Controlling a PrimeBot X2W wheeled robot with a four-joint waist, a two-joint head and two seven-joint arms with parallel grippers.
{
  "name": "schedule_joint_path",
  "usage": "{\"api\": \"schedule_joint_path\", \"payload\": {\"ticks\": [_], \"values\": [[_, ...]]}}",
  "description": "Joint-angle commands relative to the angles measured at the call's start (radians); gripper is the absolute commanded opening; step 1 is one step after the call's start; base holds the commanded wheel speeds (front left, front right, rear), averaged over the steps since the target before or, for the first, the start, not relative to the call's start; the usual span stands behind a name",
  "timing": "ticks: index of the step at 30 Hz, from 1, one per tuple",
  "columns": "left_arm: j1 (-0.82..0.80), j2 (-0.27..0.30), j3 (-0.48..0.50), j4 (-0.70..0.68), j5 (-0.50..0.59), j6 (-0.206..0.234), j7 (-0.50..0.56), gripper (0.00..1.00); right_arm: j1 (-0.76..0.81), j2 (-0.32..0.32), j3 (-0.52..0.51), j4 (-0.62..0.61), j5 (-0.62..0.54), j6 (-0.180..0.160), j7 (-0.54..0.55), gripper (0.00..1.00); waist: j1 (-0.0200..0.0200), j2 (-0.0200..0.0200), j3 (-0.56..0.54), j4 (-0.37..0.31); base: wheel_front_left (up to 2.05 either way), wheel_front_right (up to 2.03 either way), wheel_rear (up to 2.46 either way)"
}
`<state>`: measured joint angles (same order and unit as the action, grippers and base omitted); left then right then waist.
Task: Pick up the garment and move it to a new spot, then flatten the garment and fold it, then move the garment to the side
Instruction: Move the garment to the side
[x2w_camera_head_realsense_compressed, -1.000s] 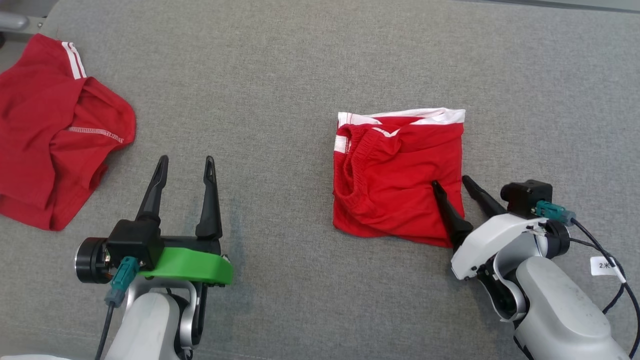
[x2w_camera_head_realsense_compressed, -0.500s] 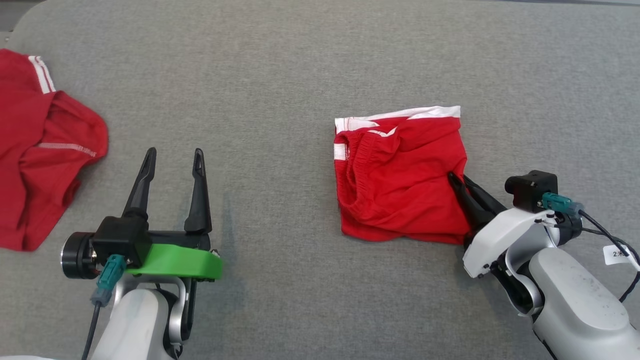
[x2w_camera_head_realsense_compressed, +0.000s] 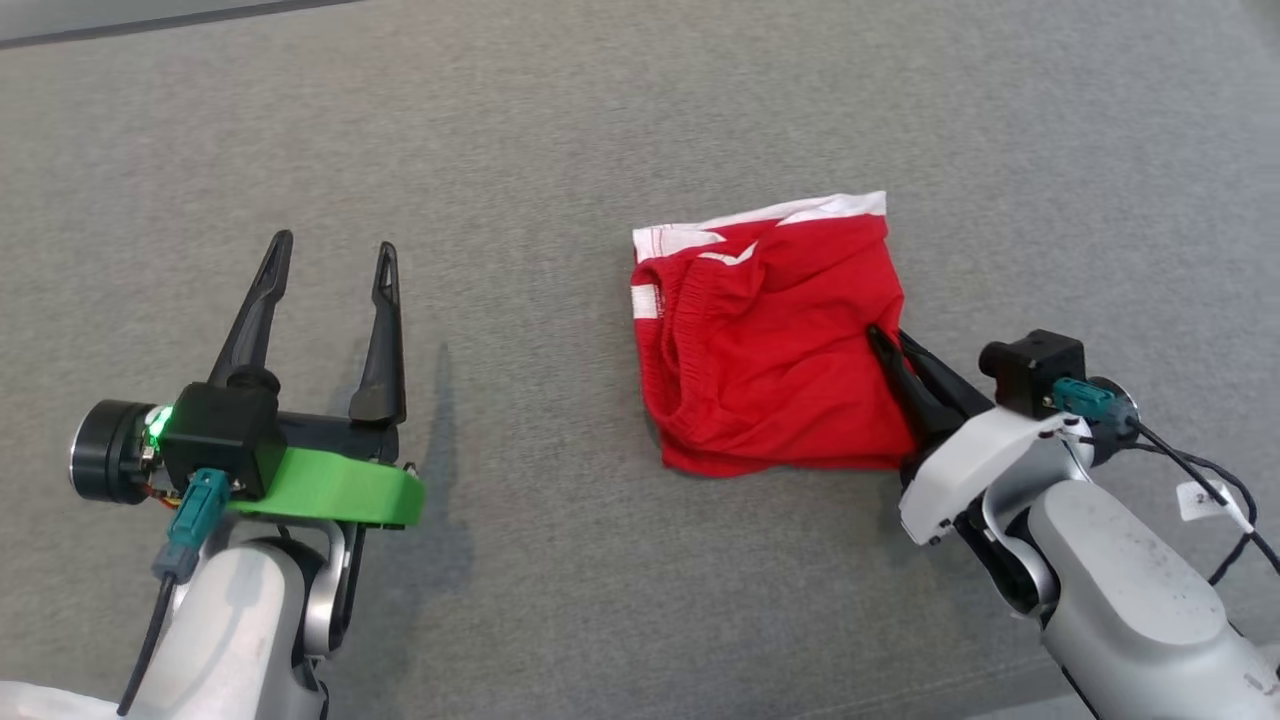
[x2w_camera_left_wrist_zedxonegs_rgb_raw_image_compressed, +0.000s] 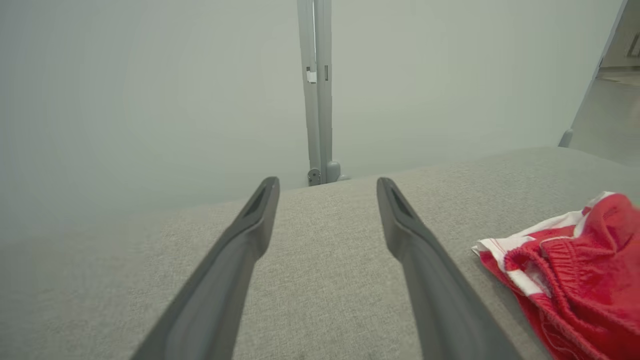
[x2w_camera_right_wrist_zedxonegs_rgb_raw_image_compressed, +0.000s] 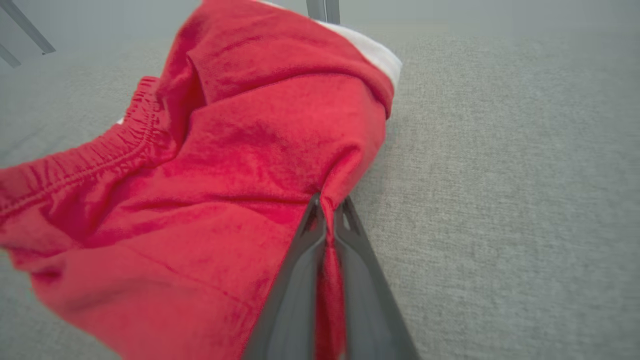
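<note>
Grey fabric counter carries the folded red garment toward 3 o'clock. Right end effector pinches its 4 o'clock edge, probably to drag it aside; left end effector, at 9 o'clock, stands spread and idle.

Item 1: grey woven fabric surface, spread across nearly the whole head view.
Item 2: plain pale wall, upper half of the left wrist view, behind the surface's far edge.
Item 3: grey upright post, top centre of that view, with a small round fitting at its foot.
Item 4: slanted grey bars, upper left corner of the right wrist view, blurred; possibly frame legs.
</note>
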<state>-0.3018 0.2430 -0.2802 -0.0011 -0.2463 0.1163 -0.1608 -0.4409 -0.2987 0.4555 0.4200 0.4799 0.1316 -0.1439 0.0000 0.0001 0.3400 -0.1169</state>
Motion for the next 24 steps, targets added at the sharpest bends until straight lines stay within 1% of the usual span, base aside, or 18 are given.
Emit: {"api": "schedule_joint_path", "payload": {"ticks": [1,2,3,8,11,14,18,21,23,24], "values": [[-0.022,0.022,-0.002,-0.019,0.015,0.0,0.014,1.0,-0.036,0.004,0.018,0.012,-0.015,-0.002,-0.016,0.0,0.0,-0.0001,0.068,-0.159,0.0,0.0,0.0],[-0.029,0.03,-0.002,-0.03,0.021,0.0,0.023,1.0,-0.052,0.006,0.035,0.019,-0.023,-0.002,-0.022,0.0,0.0,-0.0001,0.08,-0.179,0.0,0.0,0.0],[-0.029,0.03,-0.002,-0.03,0.021,0.0,0.023,1.0,-0.052,0.006,0.035,0.019,-0.023,-0.002,-0.022,0.0,0.0,-0.0001,0.08,-0.179,0.0,0.0,0.0],[-0.057,0.065,-0.013,-0.092,0.045,-0.009,0.069,1.0,-0.153,0.001,0.102,0.071,-0.059,-0.002,-0.065,0.0,0.0,-0.0001,0.144,-0.253,0.0,0.0,0.0],[-0.08,0.086,-0.024,-0.133,0.059,-0.016,0.104,1.0,-0.234,-0.033,0.124,0.13,-0.081,-0.002,-0.096,0.0,0.0,-0.0001,0.186,-0.282,0.0,0.0,0.0],[-0.098,0.1,-0.028,-0.162,0.069,-0.021,0.128,1.0,-0.299,-0.082,0.148,0.166,-0.105,-0.002,-0.111,0.0,0.0,-0.0001,0.219,-0.295,0.0,0.0,0.0],[-0.118,0.124,-0.035,-0.194,0.089,-0.031,0.161,1.0,-0.387,-0.175,0.189,0.208,-0.153,-0.002,-0.122,0.0,0.0,-0.0001,0.264,-0.306,0.0,0.0,0.0],[-0.138,0.141,-0.039,-0.218,0.097,-0.037,0.179,1.0,-0.439,-0.239,0.175,0.219,-0.178,-0.002,-0.123,0.0,0.0,-0.0001,0.293,-0.304,0.0,0.0,0.0],[-0.144,0.151,-0.036,-0.234,0.102,-0.039,0.19,1.0,-0.462,-0.277,0.156,0.239,-0.194,-0.002,-0.123,0.0,0.0,-0.0001,0.312,-0.306,0.0,0.0,0.0],[-0.153,0.156,-0.036,-0.247,0.106,-0.041,0.2,1.0,-0.488,-0.306,0.135,0.256,-0.208,-0.002,-0.123,0.0,0.0,-0.0001,0.326,-0.305,0.0,0.0,0.0]]}}
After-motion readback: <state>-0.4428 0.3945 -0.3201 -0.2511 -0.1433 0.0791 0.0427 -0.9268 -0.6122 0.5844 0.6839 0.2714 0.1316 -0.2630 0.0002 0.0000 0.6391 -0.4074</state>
